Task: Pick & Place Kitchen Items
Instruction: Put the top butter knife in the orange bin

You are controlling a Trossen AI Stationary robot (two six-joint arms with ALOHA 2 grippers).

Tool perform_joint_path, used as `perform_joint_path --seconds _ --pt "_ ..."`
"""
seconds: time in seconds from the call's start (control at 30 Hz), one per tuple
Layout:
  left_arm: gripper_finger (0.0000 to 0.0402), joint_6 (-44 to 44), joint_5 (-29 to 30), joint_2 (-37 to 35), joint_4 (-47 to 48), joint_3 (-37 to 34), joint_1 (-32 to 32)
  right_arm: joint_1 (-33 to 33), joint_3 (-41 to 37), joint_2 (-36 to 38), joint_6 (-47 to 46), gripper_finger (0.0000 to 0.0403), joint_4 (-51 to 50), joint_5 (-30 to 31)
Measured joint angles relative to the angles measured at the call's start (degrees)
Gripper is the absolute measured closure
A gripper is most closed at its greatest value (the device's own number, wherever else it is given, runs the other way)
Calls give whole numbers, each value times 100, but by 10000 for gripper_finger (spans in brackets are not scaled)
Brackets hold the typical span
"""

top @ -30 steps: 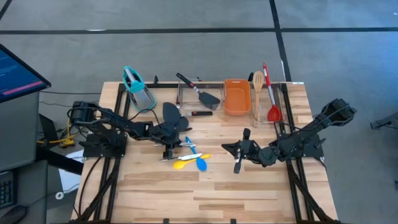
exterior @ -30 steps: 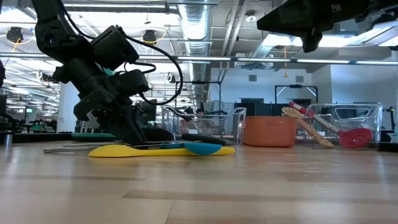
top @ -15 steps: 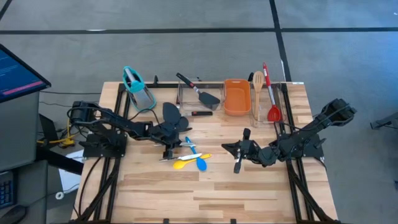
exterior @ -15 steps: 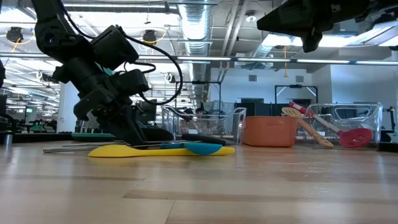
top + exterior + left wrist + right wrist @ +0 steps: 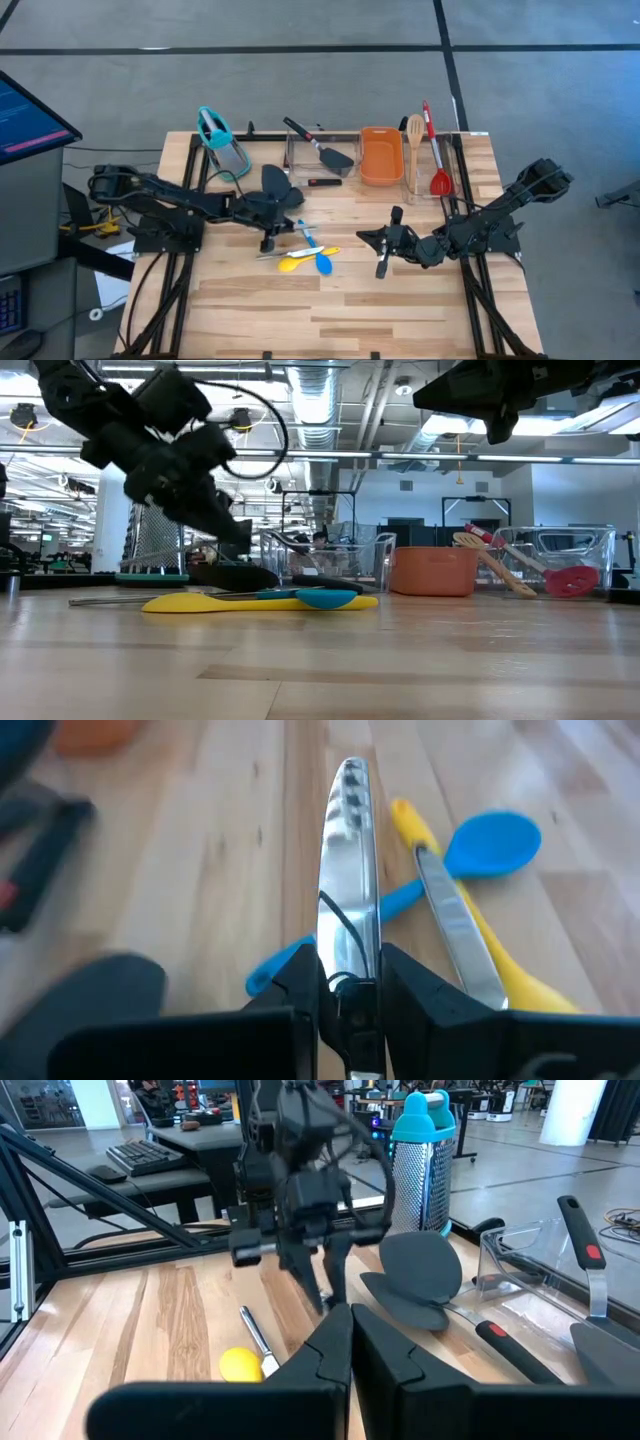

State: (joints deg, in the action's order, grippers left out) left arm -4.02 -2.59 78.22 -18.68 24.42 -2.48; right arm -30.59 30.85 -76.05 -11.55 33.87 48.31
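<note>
From my low view the left gripper [image 5: 215,520] is blurred. On the left wrist view a table knife runs up between my fingers [image 5: 300,990], and I can see its far end.

Pale striped wood table [image 5: 400,300] — centre of high view. Orange tub [image 5: 380,155] upper centre; red spoon [image 5: 437,170] beside it, light wooden slotted spoon [image 5: 414,140] too. Yellow spoon [image 5: 300,262] and blue spoon [image 5: 316,254] centre-left. Silver table knives — shiny. Teal-topped grater [image 5: 222,145] upper left.
</note>
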Motion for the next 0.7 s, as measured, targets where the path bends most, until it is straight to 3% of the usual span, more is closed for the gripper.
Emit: perform_joint_path --seconds 0.37,0.53,0.7 --pt "360 -340 504 -1071 -84 131 -2 -2 0 0 -2 401 3 146" --pt "361 -619 520 -1183 -101 374 -4 -1 0 0 -71 401 252 272" --pt "361 -804 520 -1135 -165 586 -4 188 0 -14 -726 401 400 264"
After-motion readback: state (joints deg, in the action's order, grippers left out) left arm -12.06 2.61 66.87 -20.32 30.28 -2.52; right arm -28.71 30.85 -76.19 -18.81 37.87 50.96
